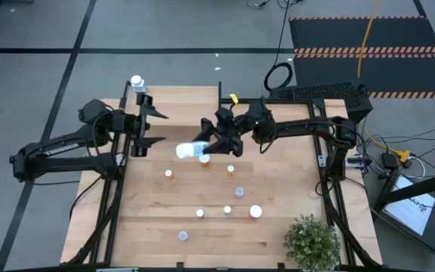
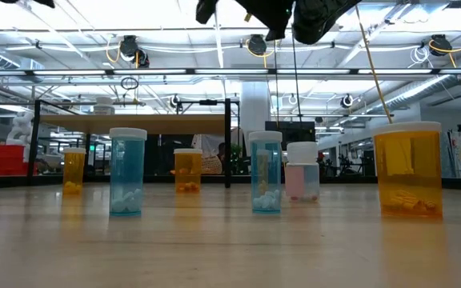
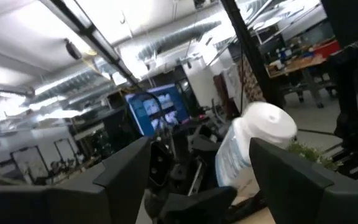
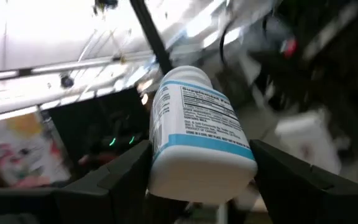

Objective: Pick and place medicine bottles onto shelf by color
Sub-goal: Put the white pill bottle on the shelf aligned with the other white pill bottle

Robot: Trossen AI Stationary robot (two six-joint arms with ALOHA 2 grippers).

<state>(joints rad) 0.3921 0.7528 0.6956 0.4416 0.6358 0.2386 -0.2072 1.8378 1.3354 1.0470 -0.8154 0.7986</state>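
Observation:
A white medicine bottle (image 1: 189, 149) with a blue-banded label hangs above the middle of the table. My right gripper (image 1: 201, 145) is shut on it, reaching in from the table's right. My left gripper (image 1: 161, 128) stands open a little to the left of the bottle and touches nothing. In the left wrist view the bottle (image 3: 253, 143) shows beyond the open fingers. Another white bottle (image 1: 137, 81) stands at the far left corner by the shelf (image 2: 134, 124). Several orange, bluish-clear and white bottles stand upright on the tabletop, among them an orange one (image 1: 169, 174). My right gripper pinches the white bottle between its two fingers at the end nearest the wrist (image 4: 166, 177). The fingers come about level from the table's right, slanting a little upward. The bottle sticks out ahead of them, tilted, its cap (image 3: 269, 124) pointing away, lifted clear of the table.
In the low view the standing bottles form a row: orange (image 2: 74, 170), bluish (image 2: 127, 172), orange (image 2: 187, 170), bluish (image 2: 266, 172), white (image 2: 302, 172), and a near orange one (image 2: 407, 170). A green potted plant (image 1: 310, 240) stands at the near right corner.

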